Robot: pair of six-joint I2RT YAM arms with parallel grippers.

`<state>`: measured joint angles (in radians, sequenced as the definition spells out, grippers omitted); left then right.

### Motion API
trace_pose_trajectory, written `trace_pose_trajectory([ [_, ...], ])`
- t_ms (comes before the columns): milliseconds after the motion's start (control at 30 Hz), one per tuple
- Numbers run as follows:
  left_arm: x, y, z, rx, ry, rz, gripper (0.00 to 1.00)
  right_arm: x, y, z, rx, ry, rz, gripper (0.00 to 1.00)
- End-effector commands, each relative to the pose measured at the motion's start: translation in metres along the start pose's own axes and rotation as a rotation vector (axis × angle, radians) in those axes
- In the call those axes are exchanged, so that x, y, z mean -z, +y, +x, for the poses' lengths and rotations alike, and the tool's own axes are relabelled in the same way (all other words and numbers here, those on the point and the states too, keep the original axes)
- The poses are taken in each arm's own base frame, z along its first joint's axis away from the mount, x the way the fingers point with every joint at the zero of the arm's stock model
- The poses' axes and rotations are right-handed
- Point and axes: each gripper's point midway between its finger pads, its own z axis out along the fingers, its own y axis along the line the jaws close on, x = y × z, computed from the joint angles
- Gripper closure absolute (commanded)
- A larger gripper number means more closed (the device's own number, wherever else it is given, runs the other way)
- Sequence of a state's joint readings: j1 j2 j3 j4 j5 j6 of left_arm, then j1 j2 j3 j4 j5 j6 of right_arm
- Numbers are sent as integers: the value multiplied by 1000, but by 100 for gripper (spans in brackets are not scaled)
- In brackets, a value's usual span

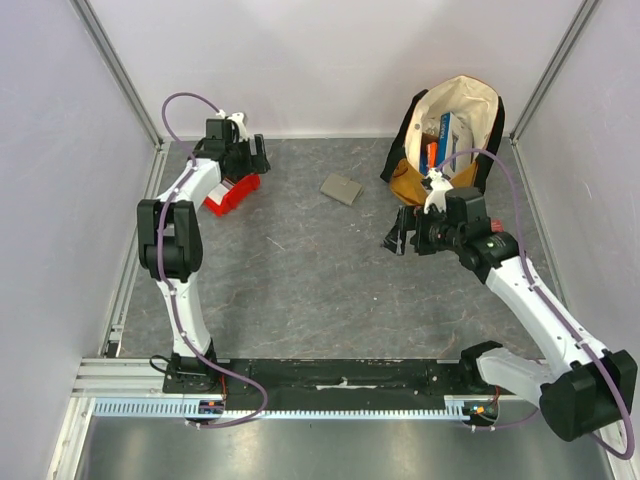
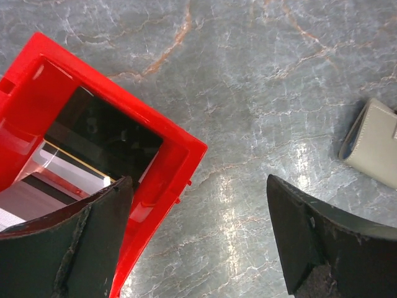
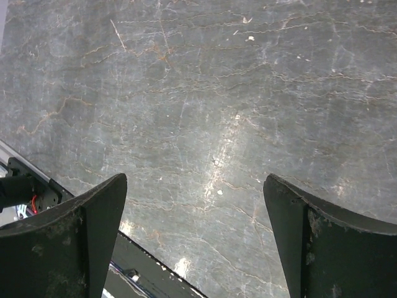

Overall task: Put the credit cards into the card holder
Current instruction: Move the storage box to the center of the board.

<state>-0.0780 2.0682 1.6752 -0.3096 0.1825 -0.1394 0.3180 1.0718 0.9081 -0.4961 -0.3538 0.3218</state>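
The grey-olive card holder [image 1: 342,189] lies shut on the table at the back middle, and its edge shows at the right of the left wrist view [image 2: 374,144]. A red bin [image 1: 235,193] stands at the back left. In the left wrist view the bin [image 2: 180,152] holds flat layered things, a dark one on top, with a tan edge and a pale card [image 2: 25,202] under it. My left gripper [image 2: 198,186] is open and empty, its left finger over the bin's near corner; in the top view it [image 1: 250,165] is just above the bin. My right gripper [image 1: 398,240] is open and empty over bare table [image 3: 195,186].
A cream and black bag [image 1: 452,125] with upright colourful boxes stands at the back right, close behind the right wrist. White walls with metal posts close in the table. The table's black front strip [image 3: 142,261] shows under the right gripper.
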Motion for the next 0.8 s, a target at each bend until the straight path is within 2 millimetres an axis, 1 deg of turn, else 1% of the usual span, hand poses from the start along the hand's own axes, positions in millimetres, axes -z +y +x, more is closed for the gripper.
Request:
trace_pose_trajectory([
  [0,-7,4,-2,-44,5,-6,7,-7,17,-20,46,-49,-30,2],
  [67,-11,6,5,-42,23,-8,7,-15,19,-21,71,-36,-11,2],
  [100,-11,7,8,-39,32,-7,8,-21,16,-20,74,-20,16,2],
  [200,-11,5,17,-40,57,15,11,-35,11,-29,105,-17,81,2],
  [267,-9,-1,23,-36,71,49,13,-47,2,-34,115,-7,131,2],
  [333,-5,-7,25,-30,73,79,15,-59,-4,-42,139,-2,165,2],
  [367,-5,-9,29,-22,84,92,15,-63,-8,-49,143,-10,190,2],
  [400,-3,-12,31,-18,89,111,16,-70,-10,-52,152,-8,201,2],
  [533,2,-26,36,20,99,176,19,-93,-21,-68,175,-18,248,2],
  [633,4,-34,37,61,96,213,21,-119,-22,-81,188,-30,243,2],
  [667,5,-38,36,76,95,229,21,-134,-26,-82,187,-19,248,2],
  [700,6,-41,36,88,94,241,22,-139,-29,-91,192,-34,272,2],
  [733,7,-42,37,103,96,247,23,-155,-36,-92,190,-17,288,2],
  [767,7,-43,37,111,96,251,23,-169,-39,-93,190,-4,288,2],
])
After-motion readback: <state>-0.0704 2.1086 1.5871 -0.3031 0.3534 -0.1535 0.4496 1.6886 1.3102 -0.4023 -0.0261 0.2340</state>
